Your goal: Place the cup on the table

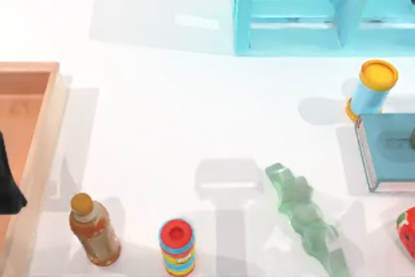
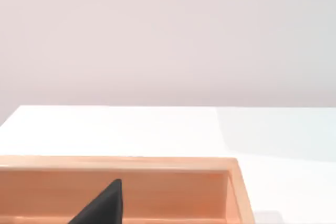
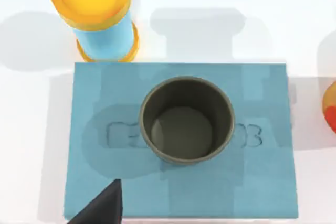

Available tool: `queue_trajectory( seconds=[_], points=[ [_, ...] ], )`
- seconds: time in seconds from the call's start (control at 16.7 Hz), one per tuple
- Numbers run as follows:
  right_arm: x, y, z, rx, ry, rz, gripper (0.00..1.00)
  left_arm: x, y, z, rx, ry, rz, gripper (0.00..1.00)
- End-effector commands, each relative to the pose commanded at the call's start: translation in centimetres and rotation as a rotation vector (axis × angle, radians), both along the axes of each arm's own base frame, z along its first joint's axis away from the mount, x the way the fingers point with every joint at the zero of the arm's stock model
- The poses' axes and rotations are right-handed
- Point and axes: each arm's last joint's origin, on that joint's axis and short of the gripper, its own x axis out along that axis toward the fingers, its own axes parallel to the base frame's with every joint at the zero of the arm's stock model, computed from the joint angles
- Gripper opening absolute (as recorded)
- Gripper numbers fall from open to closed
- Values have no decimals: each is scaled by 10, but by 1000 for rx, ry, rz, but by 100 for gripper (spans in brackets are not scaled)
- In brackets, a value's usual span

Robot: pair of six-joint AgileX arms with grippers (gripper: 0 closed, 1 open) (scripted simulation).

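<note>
Top view, read from its left edge: an orange-brown wooden tray (image 1: 39, 134) lay along the left side of the glossy white table (image 1: 168, 115), and a dark piece of my left arm hung over the tray's floor; the left wrist view showed only a dark tip of the left gripper (image 2: 102, 205) above that tray, so I could not tell whether its fingers were open or closed, and the arm looked parked. Next along the near edge stood a brown drink bottle with a tan cap (image 1: 95, 230), then a rainbow-striped cylinder with a red top (image 1: 177, 247), then a pale green translucent lumpy strip (image 1: 305, 218) lying flat. A cyan shelf unit (image 1: 305, 11) stood at the far side. Towards the right, a light-blue can with a yellow lid (image 1: 373, 89) stood just beside the far edge of a flat blue book-like block (image 1: 389, 150), and a red object (image 1: 408, 228) was cut off at the right border. The right wrist view looked straight down on the small dull grey-olive cup (image 3: 186, 120), upright, mouth up, sitting on the middle of the blue block rather than on the table. One dark fingertip of the right gripper (image 3: 102, 205) showed; its opening I could not tell. I judged the camera hung above the cup to line up a grasp, so the lift and the transfer to bare tabletop were both not yet done.
</note>
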Motion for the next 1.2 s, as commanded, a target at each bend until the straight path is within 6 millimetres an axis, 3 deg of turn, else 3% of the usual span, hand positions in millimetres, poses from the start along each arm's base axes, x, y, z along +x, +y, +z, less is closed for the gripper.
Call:
queue_trajectory(
  seconds=[0.3,0.6,0.78,1.2],
  points=[
    [81,-6,-1,6,399,-5,100,0,0,0,0,0,0,100],
    [131,-10,-12,23,622,-5,100,0,0,0,0,0,0,100],
    [143,-12,-16,29,669,-4,100,0,0,0,0,0,0,100],
    [144,-10,-21,29,669,-2,100,0,0,0,0,0,0,100]
  ],
)
